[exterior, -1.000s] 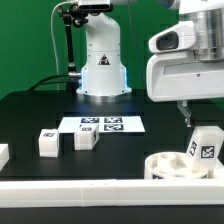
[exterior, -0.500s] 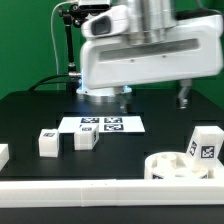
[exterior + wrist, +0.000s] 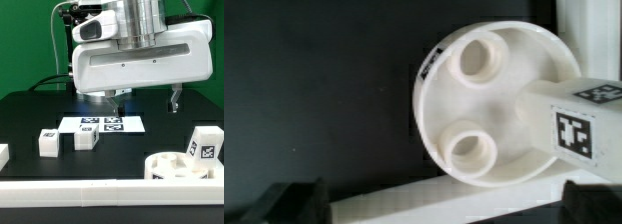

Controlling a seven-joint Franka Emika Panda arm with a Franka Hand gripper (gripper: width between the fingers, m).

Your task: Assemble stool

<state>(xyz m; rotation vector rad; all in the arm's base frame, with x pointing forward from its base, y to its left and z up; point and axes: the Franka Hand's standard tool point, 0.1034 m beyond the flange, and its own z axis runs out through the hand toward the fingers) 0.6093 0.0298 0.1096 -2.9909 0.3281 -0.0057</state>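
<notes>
The stool's round rimmed seat disc (image 3: 172,166) lies at the front on the exterior view's right, sockets up. One tagged white leg (image 3: 203,144) stands at its far right rim. Two more tagged legs (image 3: 47,142) (image 3: 86,138) stand apart on the black table to the left. My gripper (image 3: 145,100) hangs high above the table's middle, open and empty, touching nothing. In the wrist view the seat disc (image 3: 491,95) shows two round sockets, with the tagged leg (image 3: 580,122) standing in it. My gripper (image 3: 446,205) has its dark fingertips (image 3: 295,203) wide apart.
The marker board (image 3: 101,124) lies flat behind the two loose legs. A long white border rail (image 3: 90,196) runs along the table's front edge and also shows in the wrist view (image 3: 438,198). A white part (image 3: 3,154) sits at the far left edge. The robot base (image 3: 102,70) stands behind.
My gripper has swung from the exterior view's right, above the seat disc, leftward to over the table's middle. It stays open and empty. The parts have not moved.
</notes>
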